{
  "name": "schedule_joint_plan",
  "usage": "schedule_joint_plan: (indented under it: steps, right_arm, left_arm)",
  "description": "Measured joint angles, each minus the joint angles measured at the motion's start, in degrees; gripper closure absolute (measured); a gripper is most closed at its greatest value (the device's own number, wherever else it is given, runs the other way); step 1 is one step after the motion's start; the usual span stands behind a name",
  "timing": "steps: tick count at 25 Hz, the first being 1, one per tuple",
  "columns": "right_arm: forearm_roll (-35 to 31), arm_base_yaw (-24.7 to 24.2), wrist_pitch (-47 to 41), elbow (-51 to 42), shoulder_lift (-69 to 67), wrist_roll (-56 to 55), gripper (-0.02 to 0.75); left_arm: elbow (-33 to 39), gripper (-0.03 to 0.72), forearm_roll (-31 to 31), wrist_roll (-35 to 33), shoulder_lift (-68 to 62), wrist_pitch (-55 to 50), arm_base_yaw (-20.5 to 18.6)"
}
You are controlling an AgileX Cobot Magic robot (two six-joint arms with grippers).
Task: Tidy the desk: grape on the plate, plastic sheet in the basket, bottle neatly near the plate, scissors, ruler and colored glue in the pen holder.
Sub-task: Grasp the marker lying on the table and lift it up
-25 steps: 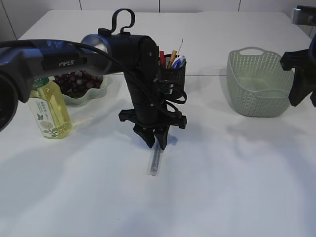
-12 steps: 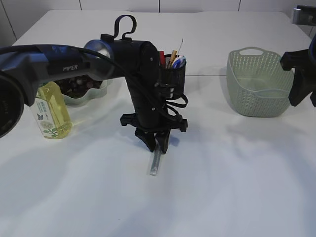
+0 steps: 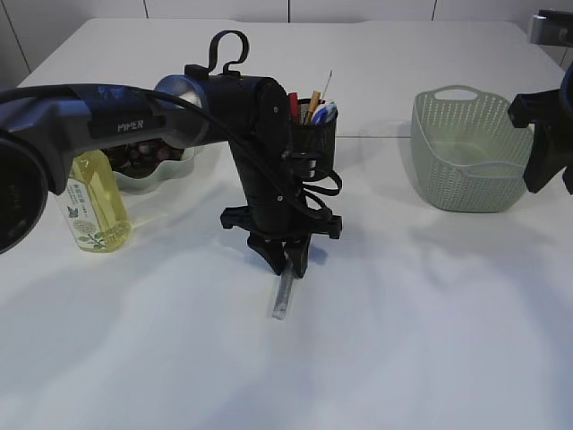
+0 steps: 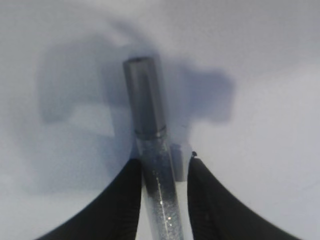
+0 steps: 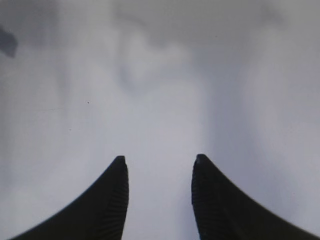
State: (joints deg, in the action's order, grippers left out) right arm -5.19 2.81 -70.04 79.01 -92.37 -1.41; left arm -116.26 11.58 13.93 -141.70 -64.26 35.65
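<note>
A colored glue tube (image 3: pixel 281 299) with glitter and a grey cap lies on the white table in front of the pen holder (image 3: pixel 315 136). My left gripper (image 3: pixel 288 262) points down over its far part. In the left wrist view the glue tube (image 4: pixel 146 102) runs between the jaws (image 4: pixel 164 161); the left finger touches it and a narrow gap shows at the right finger. The grapes (image 3: pixel 141 154) sit on the pale plate (image 3: pixel 183 161). The yellow bottle (image 3: pixel 90 202) stands upright beside the plate. My right gripper (image 5: pixel 160 161) is open and empty over bare table.
The green basket (image 3: pixel 467 154) stands at the right, next to the right arm (image 3: pixel 543 148). The black pen holder holds several pens and tools. I cannot tell the scissors and ruler apart, and no plastic sheet shows.
My left gripper has dropped slightly lower over the glue tube and shifted a little right. The right arm has not moved.
</note>
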Motion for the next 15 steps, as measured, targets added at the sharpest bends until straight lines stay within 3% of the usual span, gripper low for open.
schedule_joint_plan:
  steps: [4,10,15]
  right_arm:
    - [0.0,0.0,0.0,0.0,0.0,0.1,0.392]
    - [0.0,0.0,0.0,0.0,0.0,0.2,0.393]
    - [-0.1,0.0,0.0,0.0,0.0,0.2,0.392]
  left_arm:
    - [0.0,0.473,-0.8,0.0,0.0,-0.6,0.0]
    - [-0.1,0.599,-2.7,0.0,0.0,-1.5,0.0]
    - [-0.2,0.649,-3.3,-0.9,0.0,-1.9,0.0]
